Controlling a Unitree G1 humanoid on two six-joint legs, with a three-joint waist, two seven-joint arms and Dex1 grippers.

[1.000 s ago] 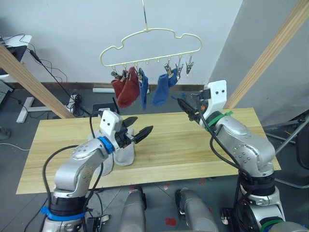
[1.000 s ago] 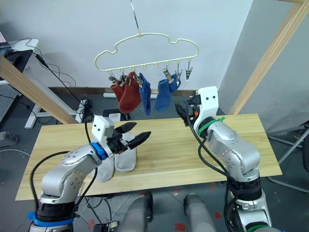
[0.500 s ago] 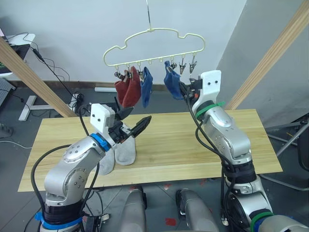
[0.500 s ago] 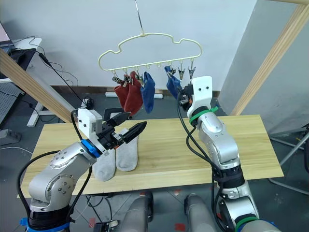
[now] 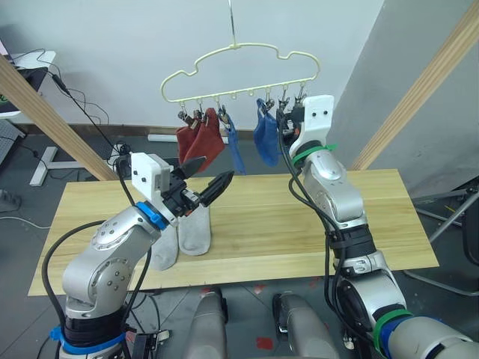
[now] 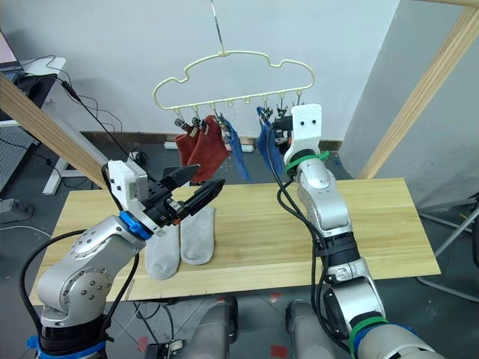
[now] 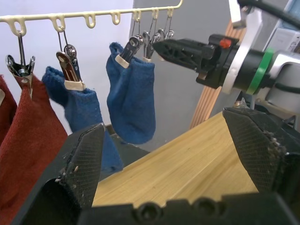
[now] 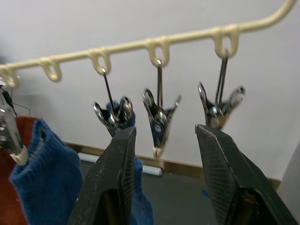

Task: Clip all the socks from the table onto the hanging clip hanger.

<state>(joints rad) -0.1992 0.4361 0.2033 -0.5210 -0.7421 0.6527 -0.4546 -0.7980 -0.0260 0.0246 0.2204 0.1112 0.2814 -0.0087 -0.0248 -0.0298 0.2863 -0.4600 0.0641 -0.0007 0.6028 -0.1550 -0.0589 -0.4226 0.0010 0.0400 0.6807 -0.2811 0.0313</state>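
Observation:
The pale yellow clip hanger (image 5: 239,63) hangs above the table's (image 5: 314,224) far edge. Two rust red socks (image 5: 198,146) and two blue socks (image 5: 266,138) are clipped to it. Two light grey socks (image 5: 196,228) lie side by side on the table's left half. My right gripper (image 8: 165,129) is raised to the row of clips and open, with an empty metal clip (image 8: 159,117) hanging between its fingers. My left gripper (image 5: 217,169) is open and empty, held in the air above the grey socks and pointing toward the hanger.
Slanted wooden beams stand at the left (image 5: 52,112) and right (image 5: 419,82) of the table. One more empty clip hangs at the hanger's right end. Cables lie on the floor behind the table.
My right gripper has moved over to the clips. The nearer blue sock swung. My left gripper lifted a little above the grey socks.

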